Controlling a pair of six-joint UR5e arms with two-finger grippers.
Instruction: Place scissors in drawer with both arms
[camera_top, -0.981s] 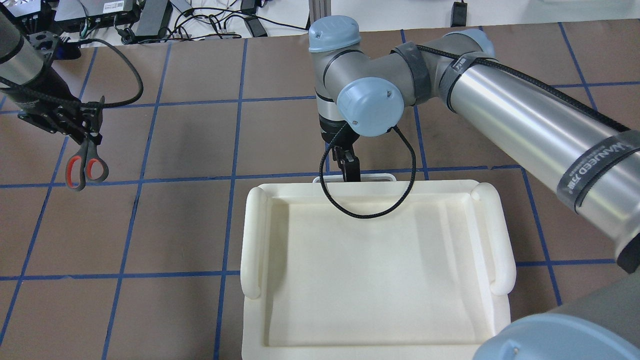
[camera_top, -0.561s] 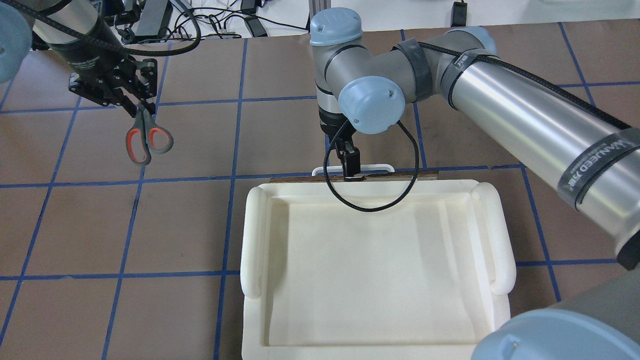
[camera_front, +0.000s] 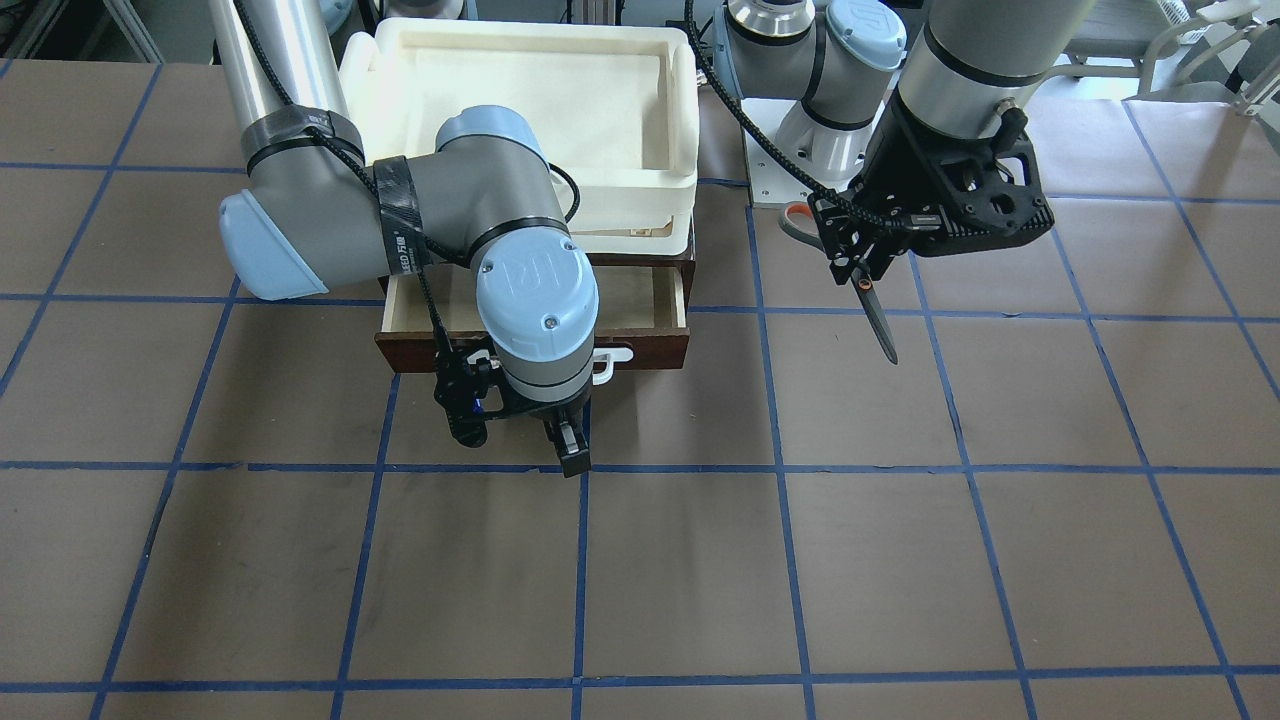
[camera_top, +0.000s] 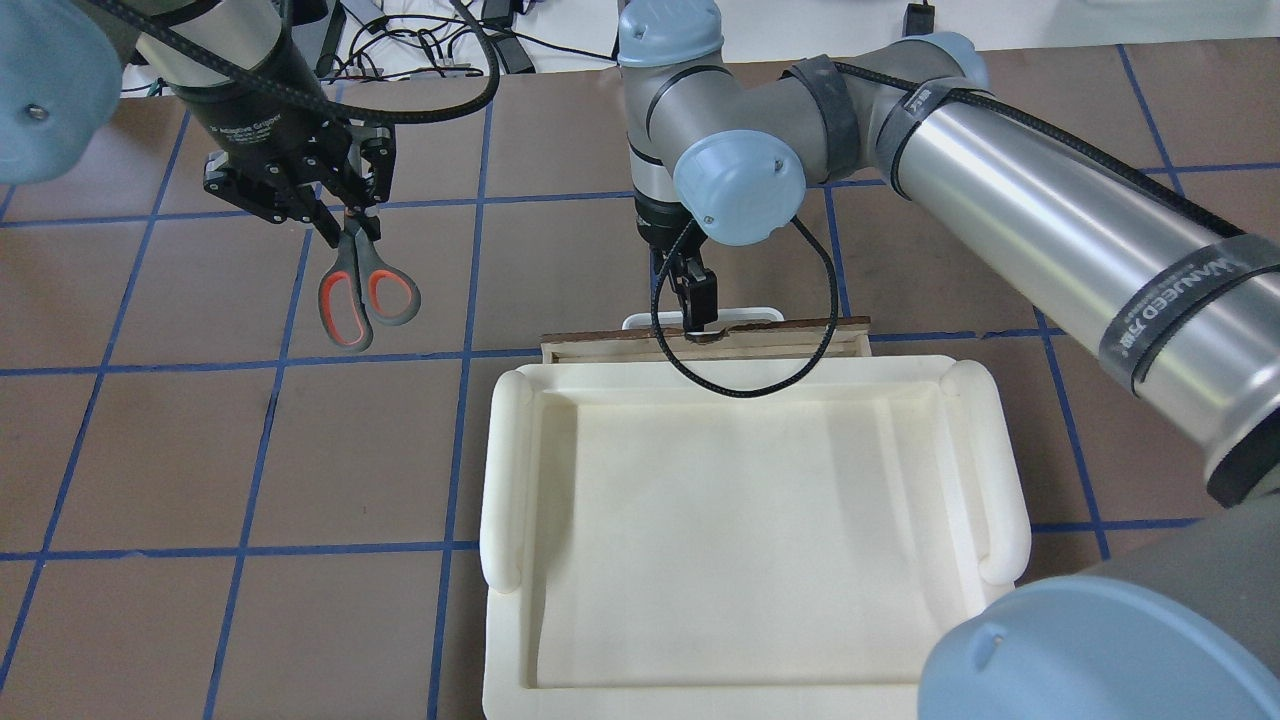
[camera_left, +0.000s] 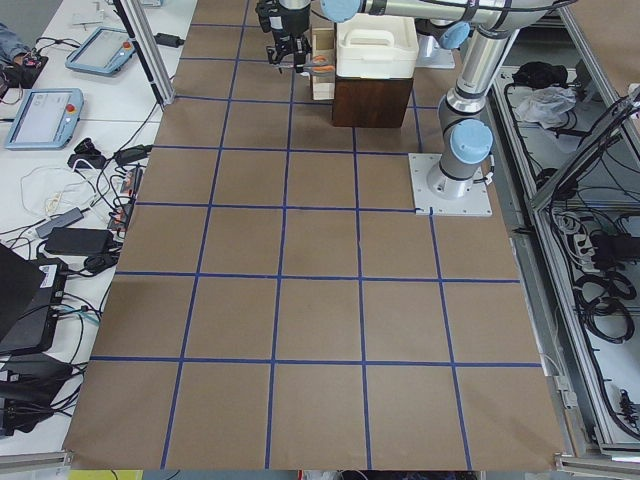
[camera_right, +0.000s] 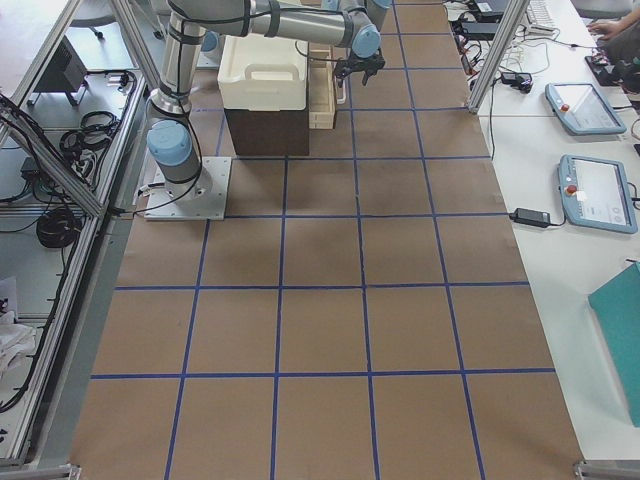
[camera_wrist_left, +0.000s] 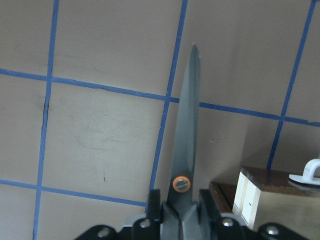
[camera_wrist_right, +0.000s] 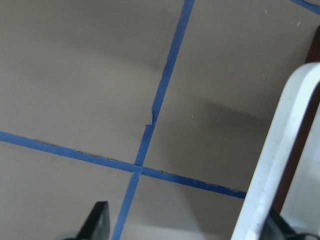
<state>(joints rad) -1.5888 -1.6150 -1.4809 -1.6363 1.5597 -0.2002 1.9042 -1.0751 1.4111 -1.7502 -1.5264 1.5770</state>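
Note:
My left gripper (camera_top: 340, 222) is shut on the scissors (camera_top: 365, 293) near the pivot and holds them in the air, left of the drawer. Their grey, orange-lined handles point toward the robot. The blades (camera_wrist_left: 190, 125) point away over the table, also in the front view (camera_front: 880, 325). The dark brown drawer (camera_front: 650, 345) is partly open and shows its pale interior (camera_front: 640, 295). My right gripper (camera_top: 697, 300) is at the white bar handle (camera_top: 750, 315). In the right wrist view the fingers stand wide apart with the handle (camera_wrist_right: 280, 165) near one finger.
A cream-white plastic tray (camera_top: 510, 480) sits on top of the cabinet above the drawer. The brown table has a blue tape grid. The corner of the drawer (camera_wrist_left: 250, 200) shows at the lower right of the left wrist view. Cables and electronics lie at the far edge.
The drawer has slid out from nearly closed to partly open as the right gripper drew back. The left arm has carried the scissors to the right, toward the drawer.

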